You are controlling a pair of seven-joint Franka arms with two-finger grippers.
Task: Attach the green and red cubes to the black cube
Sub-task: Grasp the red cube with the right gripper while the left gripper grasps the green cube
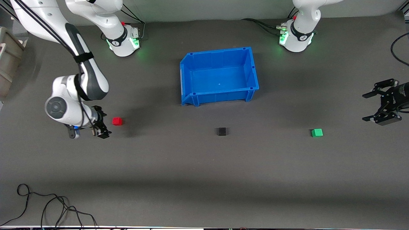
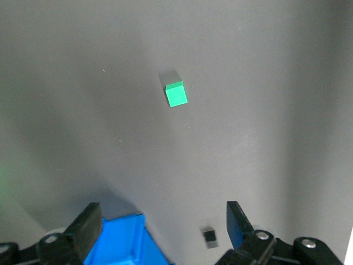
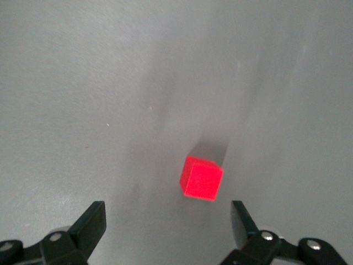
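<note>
The red cube (image 1: 117, 121) lies on the dark table toward the right arm's end. The black cube (image 1: 221, 131) lies mid-table, nearer the front camera than the blue bin. The green cube (image 1: 317, 132) lies toward the left arm's end. My right gripper (image 1: 104, 123) is open and empty, low and close beside the red cube (image 3: 201, 178), which sits just ahead of its fingertips (image 3: 168, 221). My left gripper (image 1: 367, 107) is open and empty, up in the air at the left arm's end, apart from the green cube (image 2: 176, 93). The black cube (image 2: 209, 237) also shows between its fingers (image 2: 162, 229), far off.
An empty blue bin (image 1: 220, 95) stands mid-table near the bases; its corner shows in the left wrist view (image 2: 118, 243). A beige box (image 1: 8, 60) sits at the right arm's end. Loose cables (image 1: 48, 207) lie along the front edge.
</note>
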